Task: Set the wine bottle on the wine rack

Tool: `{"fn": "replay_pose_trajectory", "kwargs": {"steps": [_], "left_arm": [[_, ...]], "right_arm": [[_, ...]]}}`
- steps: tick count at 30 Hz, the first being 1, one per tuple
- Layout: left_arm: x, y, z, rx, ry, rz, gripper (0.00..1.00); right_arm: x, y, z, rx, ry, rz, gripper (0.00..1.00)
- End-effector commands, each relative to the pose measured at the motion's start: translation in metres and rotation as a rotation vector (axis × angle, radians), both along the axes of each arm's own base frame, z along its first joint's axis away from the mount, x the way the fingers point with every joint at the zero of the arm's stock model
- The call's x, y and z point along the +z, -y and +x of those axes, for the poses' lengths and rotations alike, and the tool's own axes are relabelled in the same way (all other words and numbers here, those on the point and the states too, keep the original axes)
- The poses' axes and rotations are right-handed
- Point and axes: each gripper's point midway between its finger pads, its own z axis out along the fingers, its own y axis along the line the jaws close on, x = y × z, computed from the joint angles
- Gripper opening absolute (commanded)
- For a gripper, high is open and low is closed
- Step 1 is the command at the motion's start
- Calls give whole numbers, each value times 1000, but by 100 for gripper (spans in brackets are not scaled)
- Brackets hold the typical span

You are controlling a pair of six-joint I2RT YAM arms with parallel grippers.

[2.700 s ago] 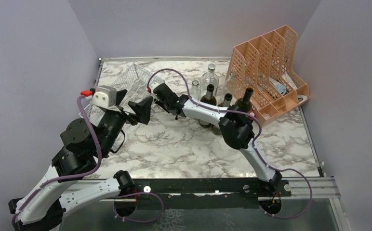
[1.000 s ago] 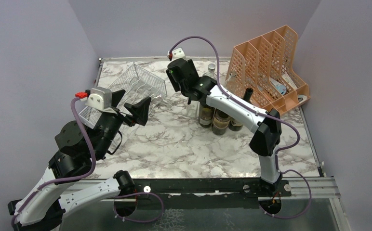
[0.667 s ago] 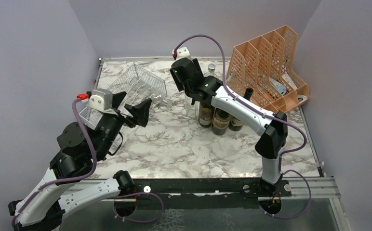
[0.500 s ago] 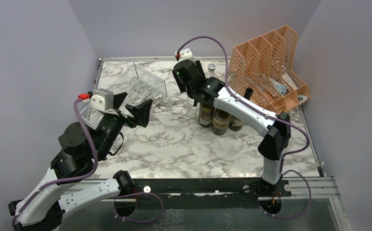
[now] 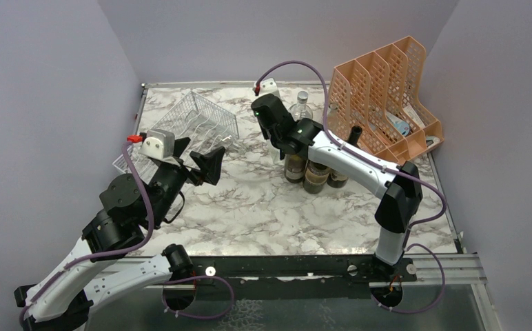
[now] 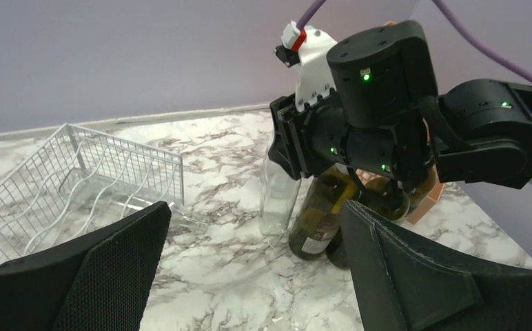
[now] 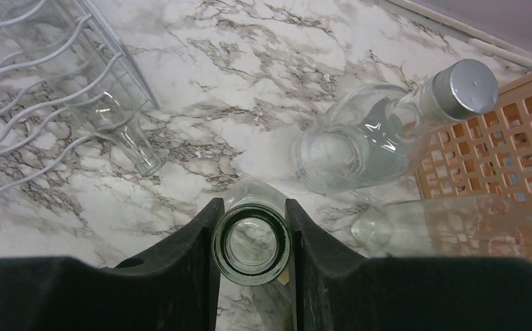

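Near left: left fingers spread wide, gripping nothing, raised over the worktop.

Mid-worktop: a tight cluster of upright bottles. Right fingers in from the side, pressed to both sides of the wine bottle just under its open mouth, pinching the neck. Stands upright on the worktop, close among dark bottles.

Just beyond: clear bottle with a silver cap, close beside the peach file holder. In one slot, a small bluish item, too small to identify.

Far left: wine rack, well apart from the pinched bottle. Clear glass just beside its corner, between rack and bottle.
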Motion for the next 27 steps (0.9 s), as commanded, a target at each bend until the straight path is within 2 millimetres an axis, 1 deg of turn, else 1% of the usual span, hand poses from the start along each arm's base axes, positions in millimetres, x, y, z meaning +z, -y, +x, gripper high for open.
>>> {"fn": "replay_pose_trajectory", "kwargs": {"steps": [1,4,6,7,13,18,20,24,27], "left_arm": [[-18,12,4,-15,-41,-3,99],[-36,18,9,-8,-71,15,99],[-48,25,10,-26,-86,29,99],[-53,29,10,-38,-90,35,99],[-84,47,16,-71,-112,67,99],[-107,62,17,-120,-104,82,99],[-119,68,17,-143,-98,90,99],[-136,79,18,-181,-80,93,99],[-148,90,16,-228,-68,103,99]], "right_arm": [[36,-5,3,49,83,67,15],[52,-9,2,93,125,97,13],[64,-12,-2,127,153,128,12],[72,-12,-3,137,173,145,11],[96,-19,-25,261,192,241,9],[107,-19,-52,363,166,303,9],[106,-17,-65,407,138,315,9],[104,-8,-96,483,78,347,8],[106,1,-119,525,35,384,8]]}}
